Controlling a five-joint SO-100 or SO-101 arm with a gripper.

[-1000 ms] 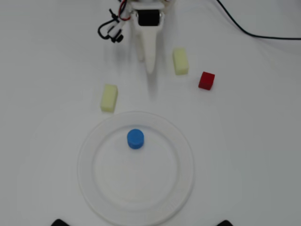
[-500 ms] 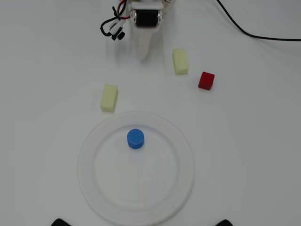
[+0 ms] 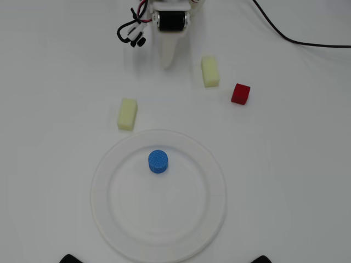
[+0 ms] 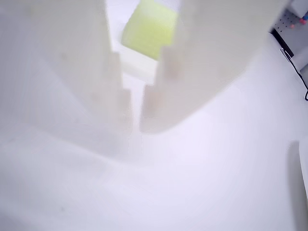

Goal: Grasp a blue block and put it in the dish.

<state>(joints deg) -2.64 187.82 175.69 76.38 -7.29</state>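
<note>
Overhead view: the blue block (image 3: 158,161) is sitting inside the dish (image 3: 211,164), low in the frame.
The claw (image 3: 168,64) is pointing down from the top edge, its fingers pressed nearly together and pinching nothing, with pale yellow blocks (image 3: 210,71) and a red cube (image 3: 240,93) lying on the table (image 3: 296,164).

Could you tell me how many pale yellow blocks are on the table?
2. In the overhead view, one yellow block lies just outside the dish rim at upper left; the other block lies left of the red cube. None appear hidden.
</note>
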